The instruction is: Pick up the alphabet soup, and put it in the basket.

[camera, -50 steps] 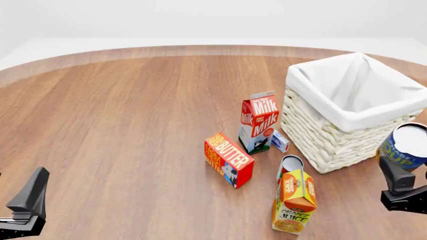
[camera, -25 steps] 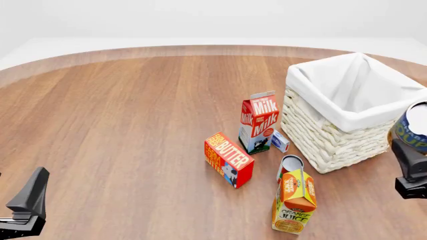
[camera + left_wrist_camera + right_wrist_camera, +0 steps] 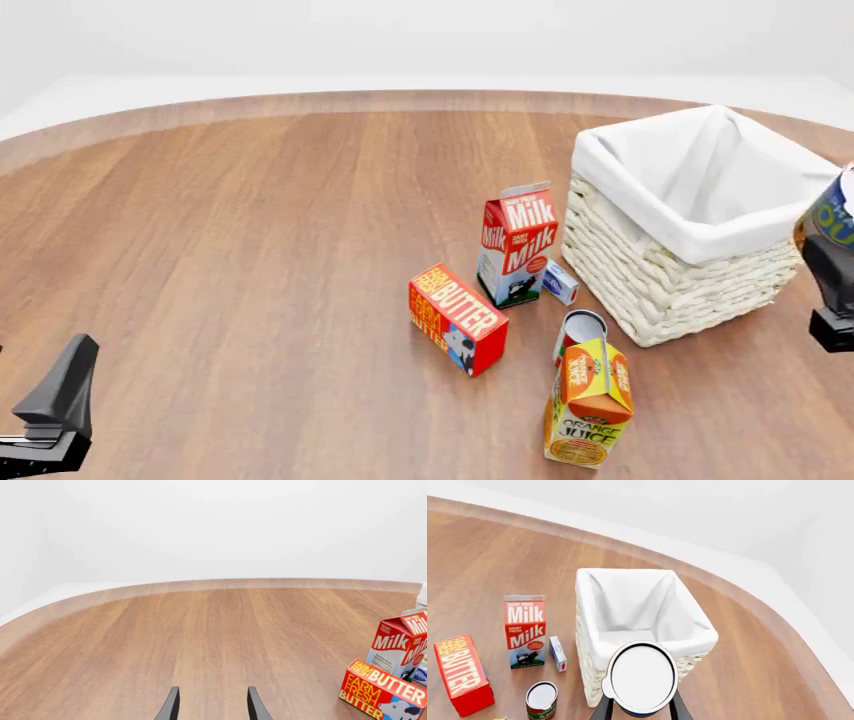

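At three o'clock, the right gripper (image 3: 639, 707) grips the soup (image 3: 639, 677), beside the basket (image 3: 594, 630). Left gripper (image 3: 212, 705) hangs open at eight o'clock.

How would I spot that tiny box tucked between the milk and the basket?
Start at the big square white wicker basket on the table's right side. The tall red and white milk carton stands beside its near-left wall. Between them sits the small white and blue box, far smaller than every carton and can around it.
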{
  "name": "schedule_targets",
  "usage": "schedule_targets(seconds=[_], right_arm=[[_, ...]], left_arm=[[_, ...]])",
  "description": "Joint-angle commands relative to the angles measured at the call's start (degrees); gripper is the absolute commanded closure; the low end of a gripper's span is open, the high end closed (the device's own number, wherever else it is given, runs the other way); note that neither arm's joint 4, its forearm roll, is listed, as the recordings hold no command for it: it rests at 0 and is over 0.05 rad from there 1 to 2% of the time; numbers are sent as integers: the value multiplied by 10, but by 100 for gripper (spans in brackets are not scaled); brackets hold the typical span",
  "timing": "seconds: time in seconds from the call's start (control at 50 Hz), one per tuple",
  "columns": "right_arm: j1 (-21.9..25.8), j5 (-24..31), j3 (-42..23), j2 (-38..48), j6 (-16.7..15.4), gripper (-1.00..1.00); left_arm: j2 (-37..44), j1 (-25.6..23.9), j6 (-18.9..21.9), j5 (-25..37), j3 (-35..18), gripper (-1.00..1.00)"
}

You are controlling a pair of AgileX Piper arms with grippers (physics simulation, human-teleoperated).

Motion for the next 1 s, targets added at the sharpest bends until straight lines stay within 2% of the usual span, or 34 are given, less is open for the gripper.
schedule_targets(seconds=[0.02, 0.22, 0.3, 0.54, 1.0], right_arm=[[-6, 1, -47, 24, 24, 100], [-15, 9, -89, 46, 26, 100], [-18, 2, -106, 57, 13, 100], [-14, -3, -146, 98, 13, 100], [-8, -18, -188, 161, 11, 100]], left_arm=[[0, 0, 0, 0, 0, -100], [0, 0, 0, 0, 0, -100], [0, 0, 0, 0, 0, -100], [0, 0, 0, 0, 0, -100], [0, 0, 0, 0, 0, -100]])
